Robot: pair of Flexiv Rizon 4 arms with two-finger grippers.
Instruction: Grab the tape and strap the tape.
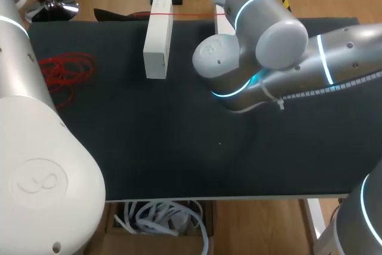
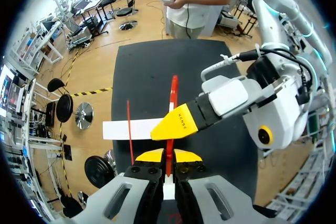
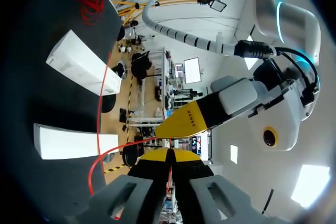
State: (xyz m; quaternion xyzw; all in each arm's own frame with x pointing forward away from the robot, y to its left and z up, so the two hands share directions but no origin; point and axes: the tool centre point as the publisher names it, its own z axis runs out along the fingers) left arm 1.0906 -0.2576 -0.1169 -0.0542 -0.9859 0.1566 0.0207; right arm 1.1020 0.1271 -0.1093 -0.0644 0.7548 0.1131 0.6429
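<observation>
Left tool (image 2: 168, 157): yellow tips pinched narrow on tape (image 2: 172, 95). Right tool (image 3: 168, 157): likewise closed on it, just beside the left. Tape: thin glossy red strand, running from both tools across matte white oblong boxes (image 1: 158, 46) on dark, felt-like tabletop (image 1: 179, 147). Step, as judged: grab done, strapping in hand. Next move calls for keeping the strand taut while wrapping.
</observation>
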